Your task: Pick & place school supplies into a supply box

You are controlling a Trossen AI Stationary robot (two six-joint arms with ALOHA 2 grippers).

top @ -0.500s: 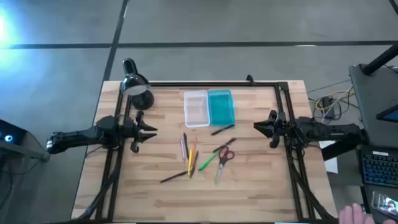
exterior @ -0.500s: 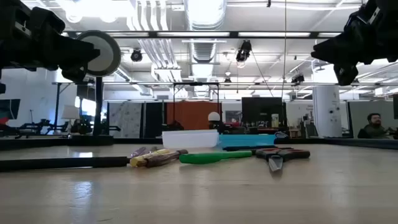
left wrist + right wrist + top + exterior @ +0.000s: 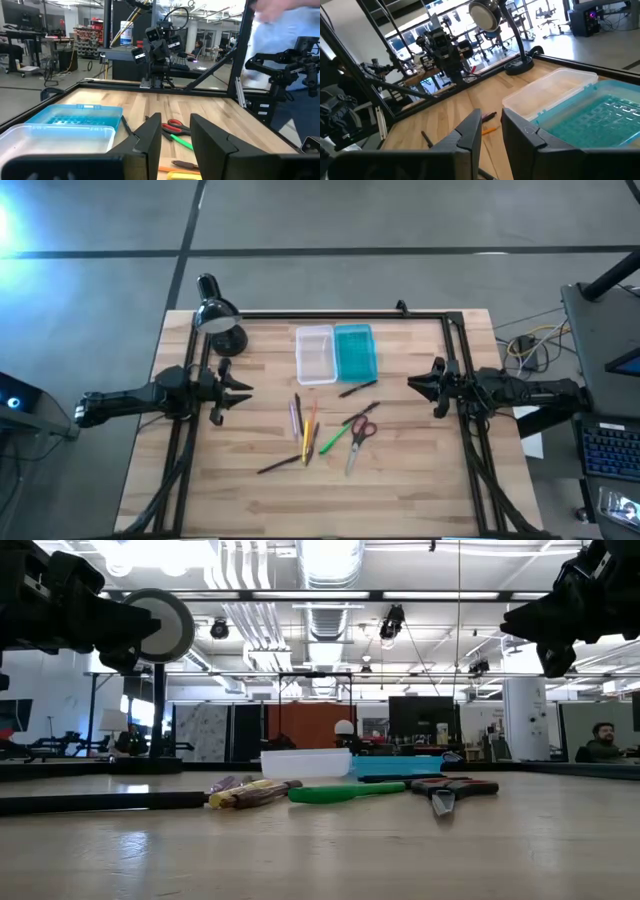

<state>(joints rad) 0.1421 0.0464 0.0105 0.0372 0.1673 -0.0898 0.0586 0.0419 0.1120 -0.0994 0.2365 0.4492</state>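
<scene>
Nothing picked yet: left gripper and right gripper hovering empty with fingers parted either side of the scattered pens and red-handled scissors, just before the open supply box; next, likely descending onto one item.

The wooden table carries a black desk lamp at its far left corner. The open supply box lies near the far edge. Pens and pencils and red-handled scissors lie scattered mid-table, nearer the front edge.
</scene>
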